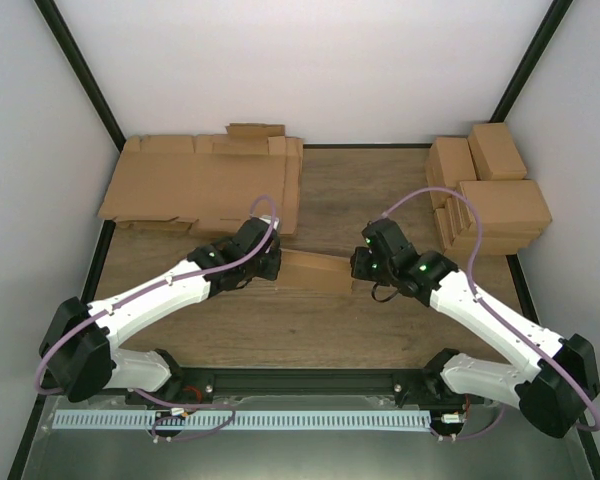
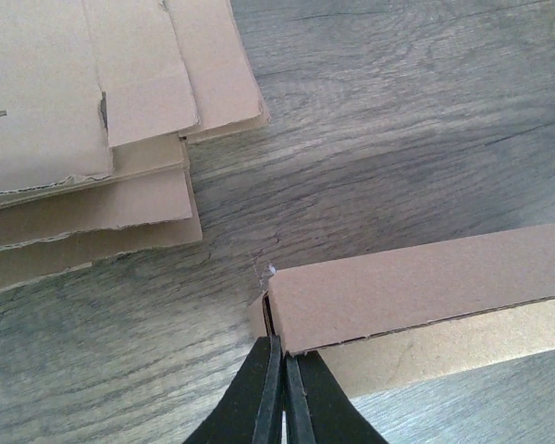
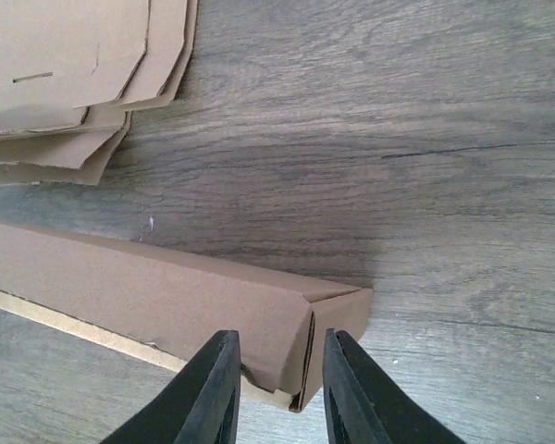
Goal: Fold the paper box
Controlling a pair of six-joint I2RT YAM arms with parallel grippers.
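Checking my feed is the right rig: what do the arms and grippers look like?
The left arm and right arm have white links with black joints and bases. A lilac cable loops along each, and a green light glows near each wrist. The gripper fingers are plain black, tapering blades.

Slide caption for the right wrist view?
Open right pincer brackets the folded end of the paper box above the wood table.
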